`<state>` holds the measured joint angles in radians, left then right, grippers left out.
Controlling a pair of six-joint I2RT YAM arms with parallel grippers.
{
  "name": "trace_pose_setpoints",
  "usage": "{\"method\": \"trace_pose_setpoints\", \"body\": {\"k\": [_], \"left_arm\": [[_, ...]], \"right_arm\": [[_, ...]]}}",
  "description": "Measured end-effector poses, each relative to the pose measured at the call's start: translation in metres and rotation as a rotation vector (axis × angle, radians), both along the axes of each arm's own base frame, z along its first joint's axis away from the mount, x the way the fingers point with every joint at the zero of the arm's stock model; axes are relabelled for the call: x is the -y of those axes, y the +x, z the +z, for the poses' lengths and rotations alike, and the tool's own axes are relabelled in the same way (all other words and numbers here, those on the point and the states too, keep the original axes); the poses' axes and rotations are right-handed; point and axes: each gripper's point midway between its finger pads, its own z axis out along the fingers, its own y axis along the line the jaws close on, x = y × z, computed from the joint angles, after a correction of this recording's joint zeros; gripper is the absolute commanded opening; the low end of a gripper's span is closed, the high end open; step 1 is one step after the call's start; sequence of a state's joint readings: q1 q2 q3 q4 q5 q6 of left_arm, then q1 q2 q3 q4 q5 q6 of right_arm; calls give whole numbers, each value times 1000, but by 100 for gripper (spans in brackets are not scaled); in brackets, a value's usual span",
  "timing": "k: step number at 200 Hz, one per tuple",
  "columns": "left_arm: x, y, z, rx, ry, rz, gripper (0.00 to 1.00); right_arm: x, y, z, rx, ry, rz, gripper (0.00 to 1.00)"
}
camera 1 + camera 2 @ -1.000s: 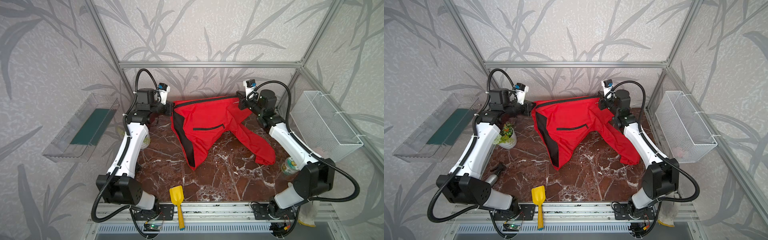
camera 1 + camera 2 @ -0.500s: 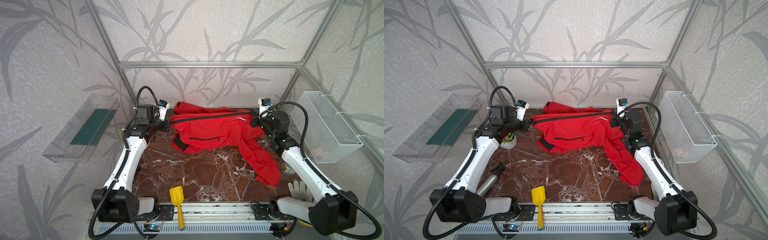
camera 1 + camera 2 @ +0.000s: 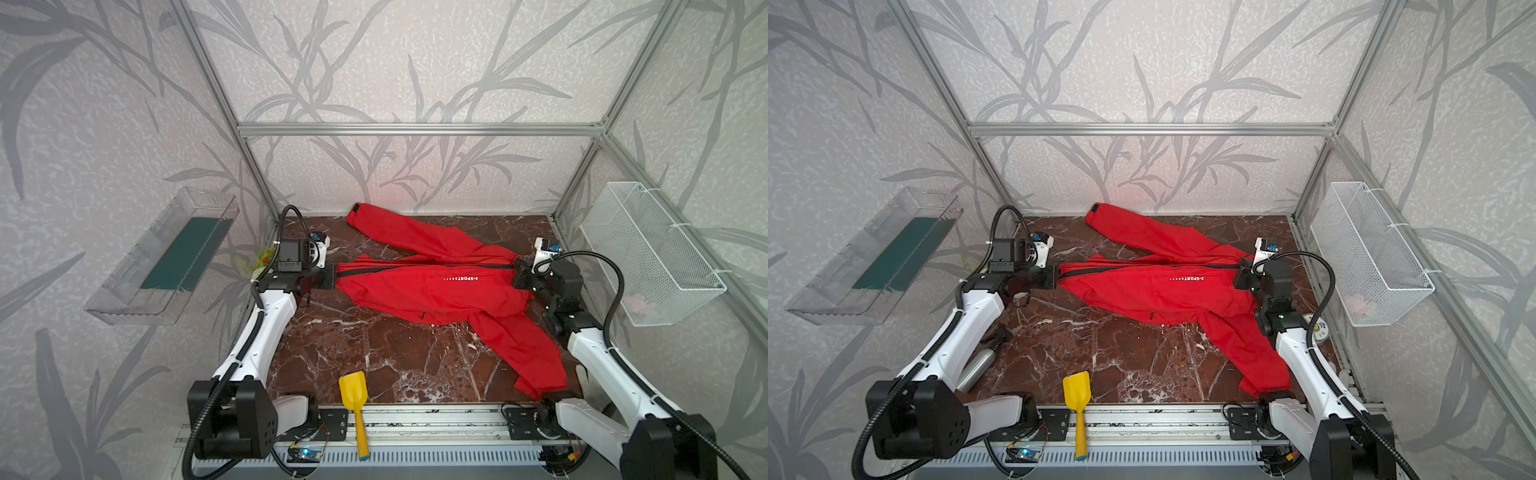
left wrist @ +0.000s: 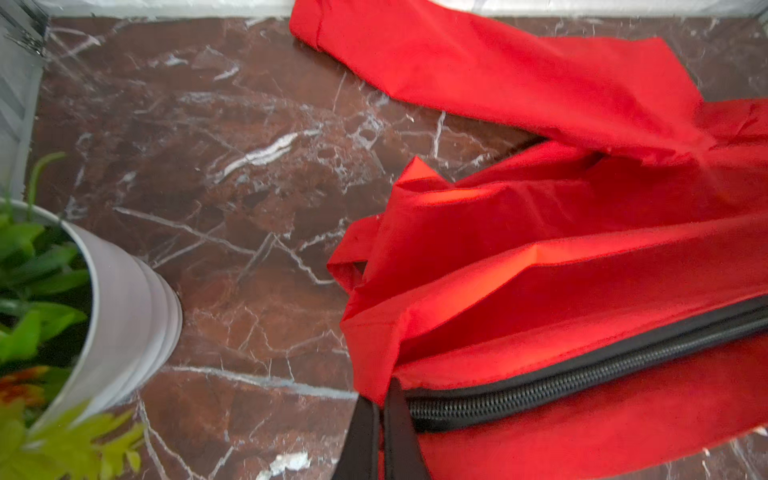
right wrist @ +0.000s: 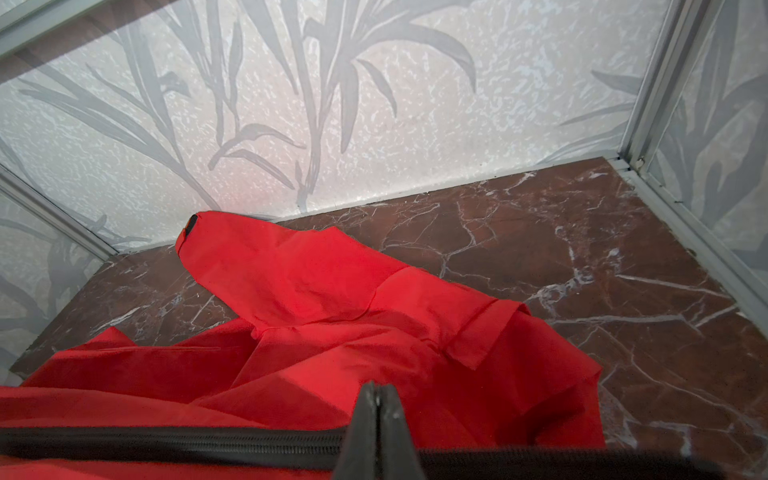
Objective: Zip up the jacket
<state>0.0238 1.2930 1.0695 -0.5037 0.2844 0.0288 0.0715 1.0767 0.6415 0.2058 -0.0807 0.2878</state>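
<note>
Left gripper (image 3: 331,277) and right gripper (image 3: 518,272), two in all, each clamp tight on opposite ends of one bright red jacket (image 3: 424,291). It lies spread across the middle of the brown, white-veined marble desk (image 3: 374,353), its single black front zipper (image 4: 582,370) drawn in a straight line between them. The zipper's ribbed coil looks closed where the left wrist view shows it, though the far stretch is too small to judge. Two sleeves of smooth, creased fabric splay out: one (image 3: 399,228) toward the back wall, one (image 3: 528,353) toward the front right corner. Around the jacket sit one yellow plastic scoop (image 3: 353,395) at the front edge, one ridged white pot (image 4: 129,316) of green leaves and one metal bottle (image 3: 976,370); one white wire basket (image 3: 652,257) and one clear tray (image 3: 162,262) hang on the side walls.
</note>
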Motion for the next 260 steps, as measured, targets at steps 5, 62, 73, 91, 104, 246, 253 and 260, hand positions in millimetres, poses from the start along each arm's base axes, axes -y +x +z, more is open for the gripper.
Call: {"method": "trace_pose_setpoints", "body": {"k": [5,62,73,91,104,246,253,260], "left_arm": [[0,9,7,4,-4,3,0],[-26,150,125,219,-2,77,0],[-37,158,144,262,-9,101,0],[-53,162,167,318,-7,135,0],[-62,157,175,339,-8,155,0],[-30,-26,-76,-167,-190,274,0],[-30,-27,-77,-170,-190,278,0],[-31,-28,-80,-175,-187,285,0]], "right_arm": [[0,7,0,-7,2,0,0],[-12,110,109,160,34,22,0],[-14,113,134,212,37,34,0],[-16,113,159,269,31,47,0],[-12,110,163,285,24,34,0],[33,-57,-63,-91,99,-194,0],[36,-61,-67,-100,105,-212,0],[40,-65,-71,-107,107,-235,0]]}}
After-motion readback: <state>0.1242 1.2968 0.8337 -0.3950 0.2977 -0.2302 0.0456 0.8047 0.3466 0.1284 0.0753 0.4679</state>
